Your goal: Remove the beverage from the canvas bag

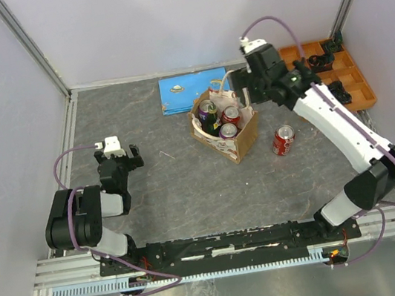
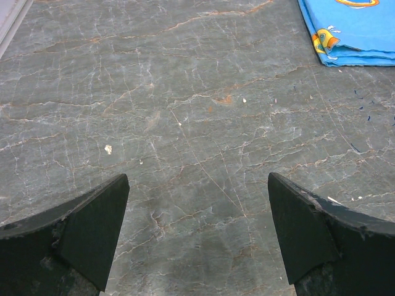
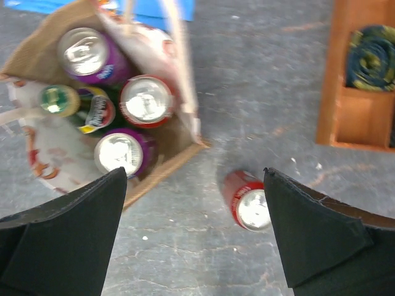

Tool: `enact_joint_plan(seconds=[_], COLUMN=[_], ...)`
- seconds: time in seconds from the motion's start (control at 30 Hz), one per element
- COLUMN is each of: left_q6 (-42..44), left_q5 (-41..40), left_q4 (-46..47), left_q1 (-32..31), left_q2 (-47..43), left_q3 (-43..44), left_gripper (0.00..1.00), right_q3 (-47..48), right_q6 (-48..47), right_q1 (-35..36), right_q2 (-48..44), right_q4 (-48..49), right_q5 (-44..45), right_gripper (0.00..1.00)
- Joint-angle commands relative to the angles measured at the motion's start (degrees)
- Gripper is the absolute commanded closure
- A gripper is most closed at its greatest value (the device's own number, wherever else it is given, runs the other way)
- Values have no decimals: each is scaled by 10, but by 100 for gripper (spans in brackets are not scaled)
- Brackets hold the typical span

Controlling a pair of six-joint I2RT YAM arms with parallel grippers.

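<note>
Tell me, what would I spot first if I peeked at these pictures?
You'd first spot the tan canvas bag in the middle of the table, packed with shiny drink cans. One red can sits on the table outside the bag, just to its right in the top view. The right gripper hovers open above the bag's edge.

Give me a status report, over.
Left claw open, idle over bare table. Right claw open at canvas bag edge. Drinks inside; red can out beside it. Handle arches over opening.
</note>
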Motion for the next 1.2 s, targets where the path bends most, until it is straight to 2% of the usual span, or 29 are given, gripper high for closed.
enact_joint_plan(seconds=[0.0, 0.33, 0.83, 1.17], left_q6=[1, 1, 1, 1], left_q5=[-13, -13, -14, -13], left_q4=[34, 34, 38, 39], left_q1=[2, 2, 2, 2], left_q2=[-1, -1, 1, 1], left_q3=[2, 3, 2, 2], left_gripper=[1, 1, 1, 1], right_q3=[-1, -27, -105, -107], right_q6=[-25, -22, -23, -19], right_q1=[47, 78, 82, 85], right_q2=[19, 97, 142, 198], right_q4=[74, 102, 159, 159], right_q5=[-20, -55, -105, -89], right_gripper=[1, 2, 1, 1])
